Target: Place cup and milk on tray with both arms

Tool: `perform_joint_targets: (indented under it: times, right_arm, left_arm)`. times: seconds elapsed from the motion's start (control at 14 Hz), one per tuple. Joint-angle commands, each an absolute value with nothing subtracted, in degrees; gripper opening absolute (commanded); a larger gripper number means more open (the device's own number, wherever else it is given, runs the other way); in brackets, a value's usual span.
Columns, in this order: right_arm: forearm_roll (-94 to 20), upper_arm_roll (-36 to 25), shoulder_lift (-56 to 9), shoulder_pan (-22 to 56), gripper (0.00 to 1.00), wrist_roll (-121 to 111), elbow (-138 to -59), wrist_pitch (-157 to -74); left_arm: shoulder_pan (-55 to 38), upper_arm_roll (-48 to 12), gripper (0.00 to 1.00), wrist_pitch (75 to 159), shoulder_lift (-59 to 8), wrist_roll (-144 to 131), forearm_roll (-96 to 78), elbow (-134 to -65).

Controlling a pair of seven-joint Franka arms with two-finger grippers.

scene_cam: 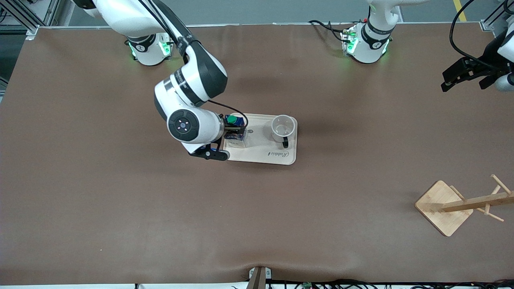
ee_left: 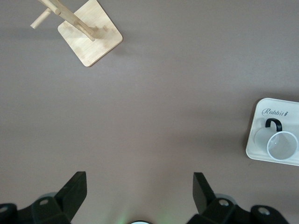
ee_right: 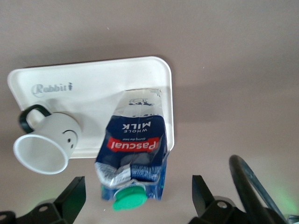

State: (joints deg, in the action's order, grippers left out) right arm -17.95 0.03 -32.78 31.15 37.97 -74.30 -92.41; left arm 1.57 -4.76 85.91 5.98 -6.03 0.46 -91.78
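Observation:
The cream tray lies mid-table. The white cup stands upright on it at the end toward the left arm, handle toward the front camera. The blue-and-white milk with a green cap stands on the tray's end toward the right arm. My right gripper is open just over the milk; in the right wrist view its fingers stand wide on either side of the milk, clear of it, with the cup and tray beside. My left gripper is open and empty, raised over the table's left-arm end.
A wooden rack with a square base and pegged post stands near the left arm's end, nearer to the front camera than the tray. It also shows in the left wrist view, along with the cup and the tray.

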Motion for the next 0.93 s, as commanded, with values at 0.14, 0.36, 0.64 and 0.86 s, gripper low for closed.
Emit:
perform_joint_targets:
  times: [0.14, 0.36, 0.64, 0.86]
  right_arm:
    - [-17.1, 0.5, -30.4, 25.9, 1.0, 36.0, -69.3, -87.6]
    - [-15.0, -0.1, -30.2, 21.8, 1.0, 24.6, -67.0, -87.1]
    - [-14.1, 0.0, -28.7, 13.6, 1.0, 21.6, -66.9, -86.7]
    - [-11.3, -1.0, -25.1, 9.9, 1.0, 18.0, -67.8, -86.0]
  left_arm:
    - [1.8, -5.0, 1.0, 85.3, 6.9, -6.2, 0.4, -92.2]
    - [1.8, -5.1, 1.0, 85.3, 6.8, -6.2, 0.4, -92.2]
    - [1.8, -5.1, 1.0, 85.3, 6.8, -6.2, 0.4, -92.1]
    - [1.7, -5.1, 1.0, 85.3, 6.8, -6.2, 0.4, -92.2]
